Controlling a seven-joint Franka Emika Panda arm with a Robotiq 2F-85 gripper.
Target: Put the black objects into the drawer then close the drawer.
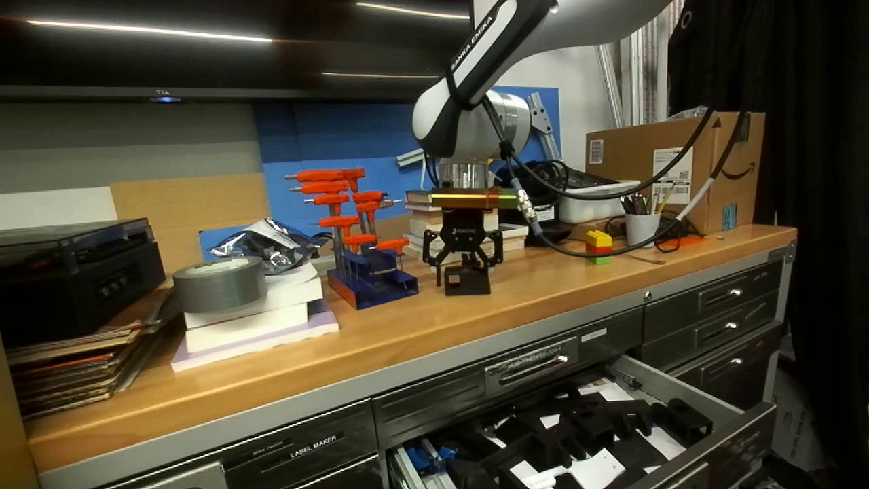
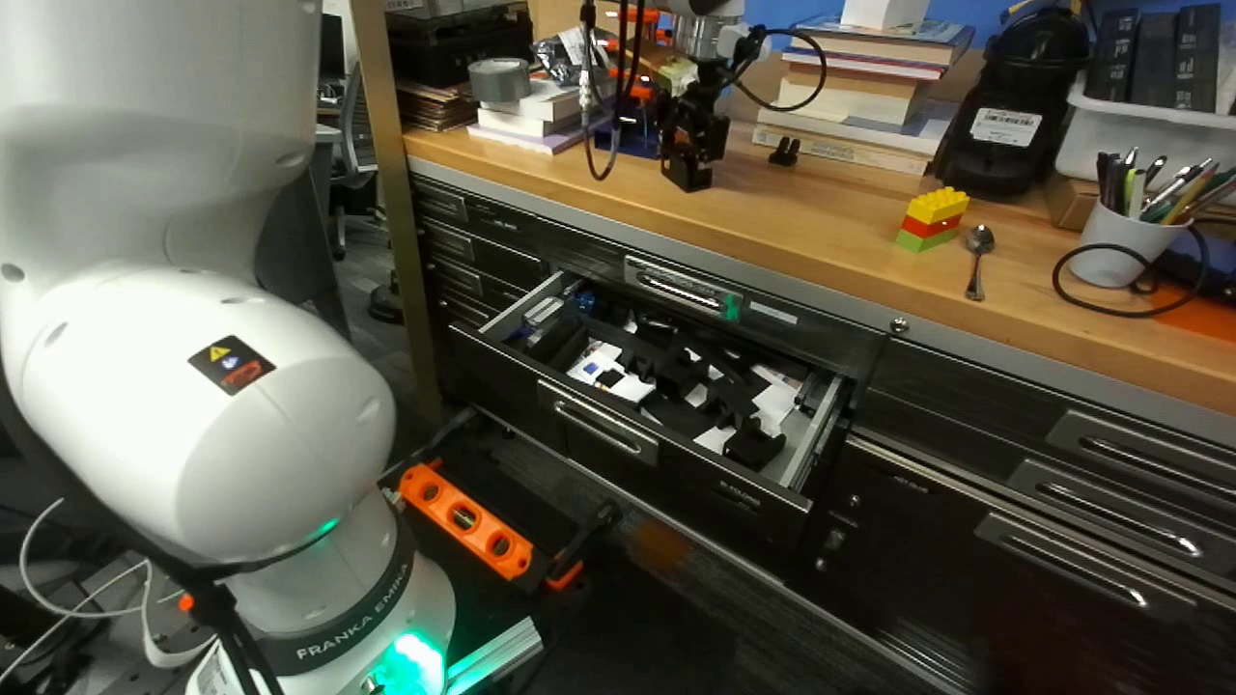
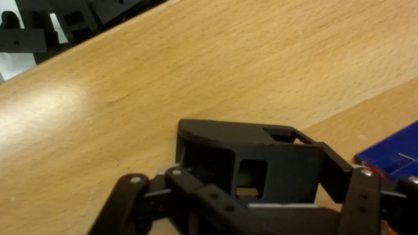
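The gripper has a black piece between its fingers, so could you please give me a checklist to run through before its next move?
1. Drawer open: ok, pulled out.
2. Gripper straddling the black piece: ok, in the wrist view.
3. Grip firm: cannot tell; contact is unclear.
4. Piece lifted off the bench: not yet.
5. Blue tool rack off the likely path: ok, it seems; the drawer lies across the piece from it.
6. Second black piece stowed: not ok; it is on the bench by the book stack.

Both exterior views look down on bench and drawer, the close wrist view apparently too
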